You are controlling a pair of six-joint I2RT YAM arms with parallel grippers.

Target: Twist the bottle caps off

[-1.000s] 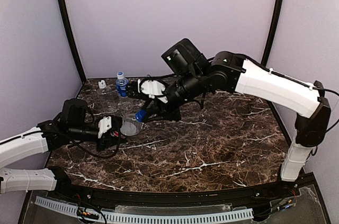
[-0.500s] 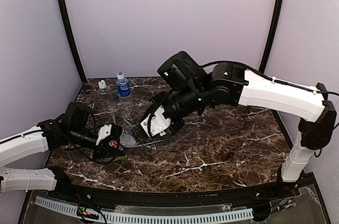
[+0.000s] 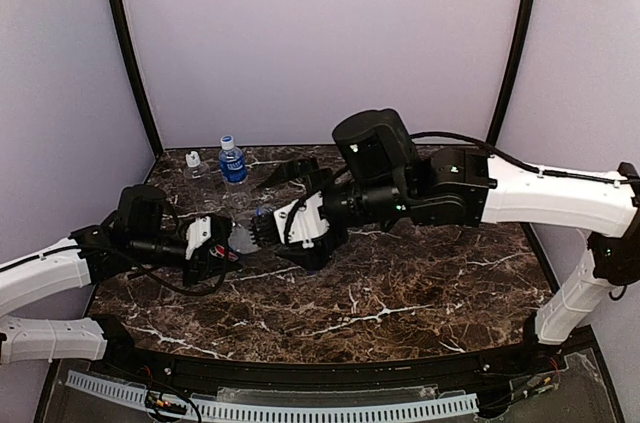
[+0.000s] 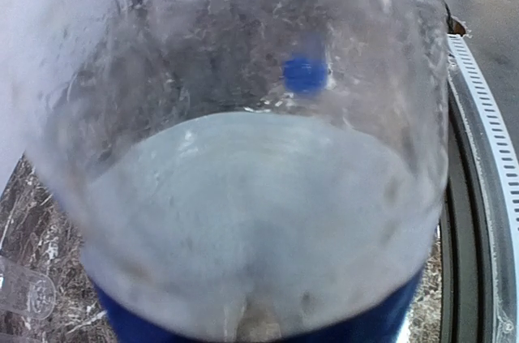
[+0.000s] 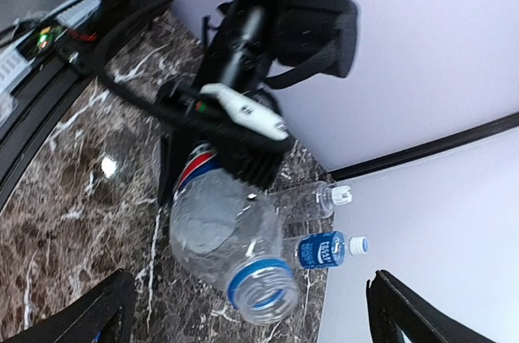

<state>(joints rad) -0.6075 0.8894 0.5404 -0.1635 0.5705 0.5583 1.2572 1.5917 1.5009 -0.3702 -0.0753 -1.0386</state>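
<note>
- Right tool [image 5: 250, 282] is spread wide and carries nothing. Its two fingers [image 5: 97, 310] frame the mouth of the Pepsi bottle [image 5: 215, 229] from either side, apart from it.
- And look at that mouth: wide open, only a blue neck ring [image 5: 261, 294] around it and no cap on top. This one looks done!
- Left tool [image 3: 218, 248] is clamped around the labelled body, holding the bottle on its side above the table [image 3: 420, 283] with the neck turned toward the right arm. I'd say that's to brace it against twisting.
- From the left wrist, the clear base fills the view, with a small blue blob [image 4: 306, 74] showing through it. I can't tell whether that's the loose cap or the ring.
- Out at the far left corner, well apart from both tools, two bottles stand upright just beside each other: the blue-label bottle [image 3: 232, 165] with its white cap [image 3: 227, 141] on, and the unlabelled bottle [image 3: 195, 171] with its white cap [image 3: 192, 157] on.
- One of three finished, by my reckoning. Next up is setting this one down and fetching another.
</note>
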